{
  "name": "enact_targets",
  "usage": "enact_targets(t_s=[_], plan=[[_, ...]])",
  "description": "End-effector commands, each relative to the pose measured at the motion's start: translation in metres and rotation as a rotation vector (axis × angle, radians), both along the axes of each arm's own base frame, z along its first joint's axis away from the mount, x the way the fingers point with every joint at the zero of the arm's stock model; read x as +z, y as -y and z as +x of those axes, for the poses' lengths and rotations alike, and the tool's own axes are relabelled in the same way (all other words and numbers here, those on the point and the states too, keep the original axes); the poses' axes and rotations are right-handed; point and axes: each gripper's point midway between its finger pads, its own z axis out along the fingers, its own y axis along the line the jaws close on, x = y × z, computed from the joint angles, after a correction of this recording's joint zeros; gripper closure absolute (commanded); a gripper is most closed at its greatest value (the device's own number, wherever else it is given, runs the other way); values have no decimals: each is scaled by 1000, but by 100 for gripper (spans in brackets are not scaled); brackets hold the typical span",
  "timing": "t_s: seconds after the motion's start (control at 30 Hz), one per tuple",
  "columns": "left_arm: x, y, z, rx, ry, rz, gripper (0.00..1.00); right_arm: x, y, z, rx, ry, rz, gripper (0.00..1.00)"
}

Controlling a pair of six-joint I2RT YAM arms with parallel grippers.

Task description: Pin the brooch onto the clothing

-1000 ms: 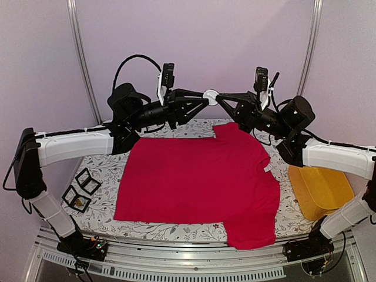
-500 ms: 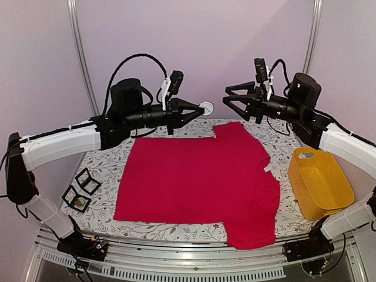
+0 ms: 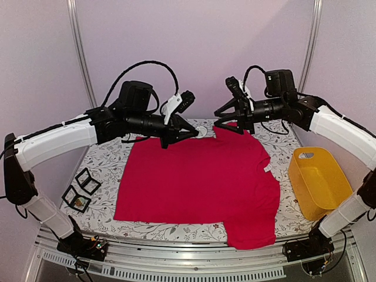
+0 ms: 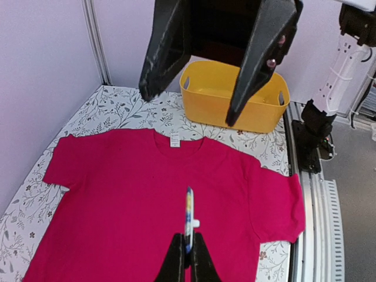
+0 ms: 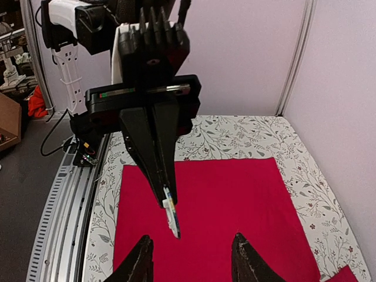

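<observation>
The red T-shirt (image 3: 200,182) lies spread flat on the floral tablecloth (image 3: 106,167), its neck and small white label (image 4: 175,140) turned toward the yellow basket (image 3: 311,194), which stands just beside the shirt on that side. One sleeve points to the far edge of the table, the other to the near edge. The left gripper (image 3: 191,134) hangs in the air above the shirt's far hem line, near the far sleeve, with its fingers pressed together on the brooch (image 3: 201,131), a small pale disc that sticks out past the fingertips. From the left wrist the brooch (image 4: 189,217) shows edge-on as a thin strip above the shirt's chest, clamped at its lower end. The right gripper (image 3: 226,117) hovers above the far sleeve of the shirt, facing the left one, its two fingers spread wide and holding nothing; it is close to the brooch but apart from it. Some small black frames (image 3: 82,188) lie on the cloth beside the shirt's bottom hem, on the side away from the basket
</observation>
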Motion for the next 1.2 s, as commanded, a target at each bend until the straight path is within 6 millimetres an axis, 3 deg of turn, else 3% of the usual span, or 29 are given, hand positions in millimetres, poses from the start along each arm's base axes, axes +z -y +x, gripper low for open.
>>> enact_targets(t_s=[0.0,0.2,0.4,0.57,0.67,0.8,0.83,0.9,0.97,1.0,1.17], plan=[[5,4,-8,-38,22,9,100,-15,-20,-24,110,0,-8,59],[5,7,-10,-57,19,7,100,-26,-30,-25,153,-77,6,63],[5,7,-14,-81,21,2,100,-46,-37,-12,108,-119,-28,69],[3,9,-15,-91,16,4,100,-46,-39,-13,124,-133,-17,85],[2,10,-18,-109,13,2,100,-48,-39,-12,119,-134,-20,100],[6,9,-18,-107,18,-10,100,-44,-38,-19,151,-133,-3,100],[9,8,-16,-95,17,-23,91,-41,-39,-21,159,-132,9,100],[18,5,-13,-81,9,-76,51,-35,-38,-25,185,-125,43,100],[27,2,-17,-107,-1,-147,42,-24,-37,-33,213,-113,90,100],[27,0,-20,-112,-15,-173,44,-19,-36,-36,220,-101,115,100],[46,-4,-27,-143,31,-273,77,-1,-30,-46,234,-79,183,100]])
